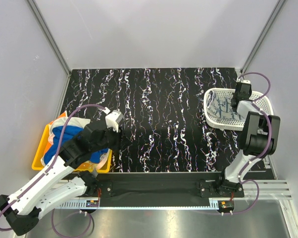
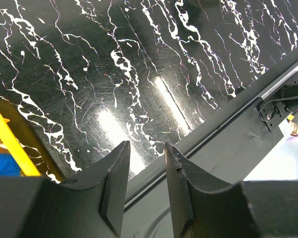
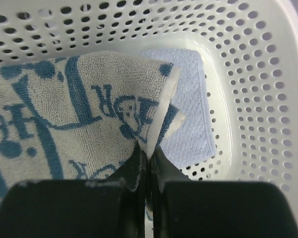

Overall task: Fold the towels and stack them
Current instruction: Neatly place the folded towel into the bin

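Here, right gripper [image 3: 148,154] pinches the blue-lettered towel [image 3: 79,109], lettering illegible; left gripper [image 2: 146,148] half-open, empty.

Black white-veined table [image 1: 159,119], yellow bin [image 1: 38,154] at left edge, white perforated basket [image 1: 212,106] far right.

Left black-and-white jointed arm [image 1: 55,173] slants forward from its base; the black two-finger left gripper [image 2: 146,148] holds its jaws parted. Right arm [image 1: 258,134] stands folded upright; the right gripper [image 3: 148,153] pinches a white, blue-patterned terry towel [image 3: 79,99].
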`<move>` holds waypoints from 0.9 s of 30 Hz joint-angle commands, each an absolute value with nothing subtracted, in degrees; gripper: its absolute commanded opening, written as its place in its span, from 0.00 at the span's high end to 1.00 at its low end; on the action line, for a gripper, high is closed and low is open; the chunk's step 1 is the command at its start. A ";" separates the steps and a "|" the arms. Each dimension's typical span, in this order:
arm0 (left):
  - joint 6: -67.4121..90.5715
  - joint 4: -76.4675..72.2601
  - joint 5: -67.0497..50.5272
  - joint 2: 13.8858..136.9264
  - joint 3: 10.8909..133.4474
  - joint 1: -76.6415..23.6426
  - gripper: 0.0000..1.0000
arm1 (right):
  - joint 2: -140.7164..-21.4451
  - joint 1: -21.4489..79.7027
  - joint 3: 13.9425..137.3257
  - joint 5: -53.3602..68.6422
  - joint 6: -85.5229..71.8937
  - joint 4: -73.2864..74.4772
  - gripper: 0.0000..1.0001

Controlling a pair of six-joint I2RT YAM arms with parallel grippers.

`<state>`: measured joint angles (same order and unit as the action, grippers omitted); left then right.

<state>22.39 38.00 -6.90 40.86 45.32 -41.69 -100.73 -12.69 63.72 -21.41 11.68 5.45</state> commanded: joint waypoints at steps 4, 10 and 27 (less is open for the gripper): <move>21.71 36.47 -7.21 39.81 44.82 -42.01 0.61 | -102.92 -14.59 68.64 -21.89 14.77 2.19 1.00; 21.53 36.47 -7.73 40.34 44.91 -42.01 0.61 | -101.87 -15.12 70.83 -22.32 15.73 4.39 1.00; 21.53 36.39 -8.17 39.90 44.65 -42.01 0.61 | -100.10 -18.98 71.36 -20.48 16.44 6.85 1.00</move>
<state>22.37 38.00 -6.92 40.80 45.23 -41.69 -102.30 -18.72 69.65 -21.28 16.56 7.35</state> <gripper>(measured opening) 0.389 0.022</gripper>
